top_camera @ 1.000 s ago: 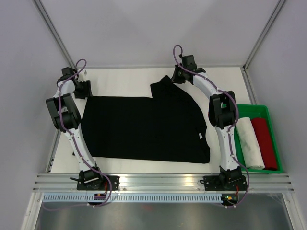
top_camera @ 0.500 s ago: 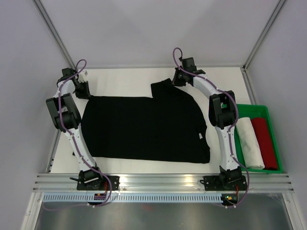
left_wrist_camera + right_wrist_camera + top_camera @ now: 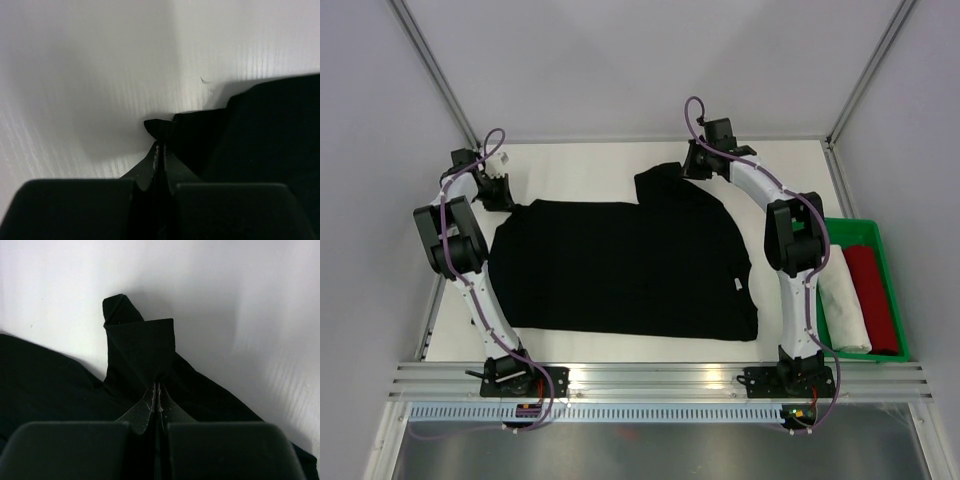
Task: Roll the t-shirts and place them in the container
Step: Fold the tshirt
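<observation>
The black t-shirt [image 3: 625, 268] lay spread on the white worktop [image 3: 580, 165]. Each end effector, left [image 3: 503, 200] and right [image 3: 692, 172], was pinched tight on a far corner, probably to fold the far edge nearer for rolling.

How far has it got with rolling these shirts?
Two look done: a white cloth roll and a red cloth roll lie side by side in the green plastic bin. In hand: the black short-sleeved cloth shirt, spread flat on the white table, with the left pincer and right pincer each shut on a far edge. Its rolling is not yet done.
</observation>
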`<state>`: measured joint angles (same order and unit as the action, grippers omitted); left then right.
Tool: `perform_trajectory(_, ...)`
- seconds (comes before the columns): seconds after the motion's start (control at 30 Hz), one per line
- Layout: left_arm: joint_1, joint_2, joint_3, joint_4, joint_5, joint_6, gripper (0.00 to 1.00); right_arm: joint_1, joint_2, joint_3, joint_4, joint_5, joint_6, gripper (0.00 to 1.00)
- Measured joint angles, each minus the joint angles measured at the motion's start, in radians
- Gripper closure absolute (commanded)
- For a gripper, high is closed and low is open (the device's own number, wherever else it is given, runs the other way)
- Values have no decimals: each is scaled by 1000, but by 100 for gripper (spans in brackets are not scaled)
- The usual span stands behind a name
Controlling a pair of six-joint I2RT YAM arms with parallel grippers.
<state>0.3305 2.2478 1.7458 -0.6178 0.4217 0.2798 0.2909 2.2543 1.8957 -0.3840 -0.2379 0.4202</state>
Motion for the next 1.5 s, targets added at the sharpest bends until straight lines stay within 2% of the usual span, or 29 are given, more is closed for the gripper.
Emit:
perform_trajectory(0.47, 6, -285, -293, 107, 31, 182, 98, -5, -305, -354, 48, 10, -36, 100)
perform_trajectory(0.97, 111, -484, -515, 134, 97, 366, 98, -14, -691, -779, 67, 86, -59, 100)
perform_trajectory(1.13, 143, -526, -549, 134, 114, 405, 98, -19, -742, -841, 58, 105, -58, 100)
perform_trajectory(1.5, 151, -557, -569, 134, 130, 459, 98, -29, -860, -856, 25, 109, -57, 100)
